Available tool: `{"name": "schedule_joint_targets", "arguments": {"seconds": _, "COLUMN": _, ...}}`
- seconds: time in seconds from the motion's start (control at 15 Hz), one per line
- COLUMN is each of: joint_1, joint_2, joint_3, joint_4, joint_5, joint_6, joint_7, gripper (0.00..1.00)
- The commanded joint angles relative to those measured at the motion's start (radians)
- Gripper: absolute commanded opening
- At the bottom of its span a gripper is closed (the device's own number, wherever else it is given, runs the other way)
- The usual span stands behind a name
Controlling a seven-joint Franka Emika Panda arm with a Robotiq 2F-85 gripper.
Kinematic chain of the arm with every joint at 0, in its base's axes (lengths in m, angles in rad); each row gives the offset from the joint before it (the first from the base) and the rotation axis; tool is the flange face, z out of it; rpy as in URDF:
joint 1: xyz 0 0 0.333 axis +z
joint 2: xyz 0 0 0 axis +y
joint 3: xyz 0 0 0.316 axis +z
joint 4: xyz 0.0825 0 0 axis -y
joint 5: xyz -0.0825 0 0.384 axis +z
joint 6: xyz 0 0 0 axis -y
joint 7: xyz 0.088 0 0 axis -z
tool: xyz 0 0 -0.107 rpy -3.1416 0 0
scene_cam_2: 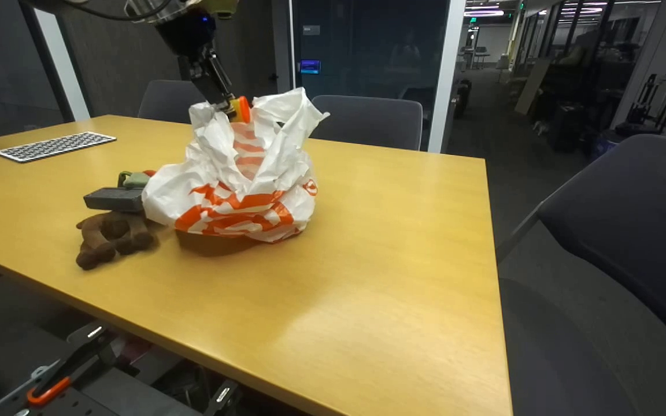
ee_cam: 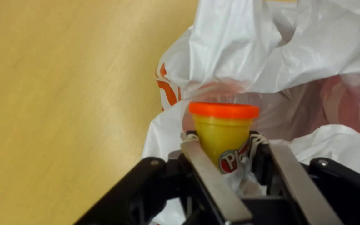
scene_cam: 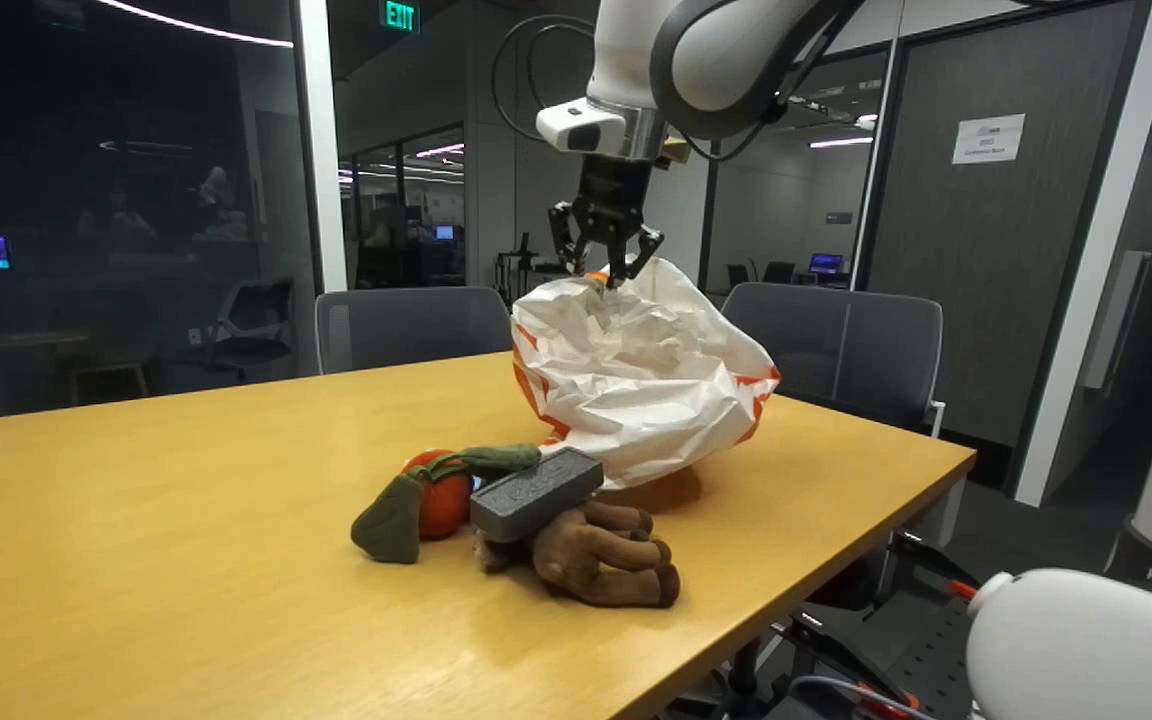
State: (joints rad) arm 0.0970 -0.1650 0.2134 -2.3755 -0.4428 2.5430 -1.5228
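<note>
My gripper is shut on a small yellow can with an orange lid in the wrist view. A finger presses on each side of the can, and part of a Play-Doh label shows. A bit of thin white plastic lies between the fingers below the can. The can and gripper are at the mouth of a crumpled white plastic bag with orange print. The bag stands open on the table in both exterior views. Its inside is only partly visible.
A brown plush toy lies beside the bag. A dark grey block rests on it, and an orange and green soft toy touches the block. A white keyboard lies on the table. Chairs surround the table.
</note>
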Motion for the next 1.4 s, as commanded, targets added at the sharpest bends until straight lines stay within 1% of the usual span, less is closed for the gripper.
{"name": "schedule_joint_targets", "arguments": {"seconds": 0.0, "joint_1": -0.074, "joint_2": -0.054, "joint_3": 0.057, "joint_4": -0.062, "joint_5": -0.280, "joint_6": 0.094, "joint_7": 0.175, "gripper": 0.16}}
{"name": "schedule_joint_targets", "arguments": {"seconds": 0.2, "joint_1": -0.150, "joint_2": -0.072, "joint_3": 0.118, "joint_4": -0.081, "joint_5": -0.539, "joint_6": 0.132, "joint_7": 0.336, "gripper": 0.16}}
{"name": "schedule_joint_targets", "arguments": {"seconds": 0.33, "joint_1": -0.201, "joint_2": -0.073, "joint_3": 0.162, "joint_4": -0.071, "joint_5": -0.710, "joint_6": 0.138, "joint_7": 0.455, "gripper": 0.16}}
{"name": "schedule_joint_targets", "arguments": {"seconds": 0.53, "joint_1": -0.245, "joint_2": -0.065, "joint_3": 0.210, "joint_4": -0.048, "joint_5": -0.966, "joint_6": 0.124, "joint_7": 0.600, "gripper": 0.16}}
{"name": "schedule_joint_targets", "arguments": {"seconds": 0.67, "joint_1": -0.256, "joint_2": -0.058, "joint_3": 0.238, "joint_4": -0.030, "joint_5": -1.135, "joint_6": 0.107, "joint_7": 0.738, "gripper": 0.16}}
{"name": "schedule_joint_targets", "arguments": {"seconds": 0.73, "joint_1": -0.247, "joint_2": -0.053, "joint_3": 0.221, "joint_4": -0.021, "joint_5": -1.178, "joint_6": 0.095, "joint_7": 0.840, "gripper": 0.16}}
{"name": "schedule_joint_targets", "arguments": {"seconds": 0.87, "joint_1": -0.238, "joint_2": -0.042, "joint_3": 0.218, "joint_4": -0.008, "joint_5": -1.278, "joint_6": 0.078, "joint_7": 0.999, "gripper": 0.16}}
{"name": "schedule_joint_targets", "arguments": {"seconds": 0.93, "joint_1": -0.231, "joint_2": -0.043, "joint_3": 0.213, "joint_4": -0.015, "joint_5": -1.296, "joint_6": 0.071, "joint_7": 1.076, "gripper": 0.16}}
{"name": "schedule_joint_targets", "arguments": {"seconds": 1.0, "joint_1": -0.117, "joint_2": -0.039, "joint_3": 0.106, "joint_4": -0.023, "joint_5": -1.324, "joint_6": 0.058, "joint_7": 1.145, "gripper": 0.16}}
{"name": "schedule_joint_targets", "arguments": {"seconds": 1.13, "joint_1": -0.075, "joint_2": -0.035, "joint_3": 0.061, "joint_4": -0.059, "joint_5": -1.347, "joint_6": 0.110, "joint_7": 1.289, "gripper": 0.16}}
{"name": "schedule_joint_targets", "arguments": {"seconds": 1.2, "joint_1": -0.134, "joint_2": -0.040, "joint_3": 0.107, "joint_4": -0.070, "joint_5": -1.364, "joint_6": 0.163, "joint_7": 1.356, "gripper": 0.16}}
{"name": "schedule_joint_targets", "arguments": {"seconds": 1.33, "joint_1": -0.113, "joint_2": -0.047, "joint_3": 0.092, "joint_4": -0.077, "joint_5": -1.417, "joint_6": 0.191, "joint_7": 1.502, "gripper": 0.16}}
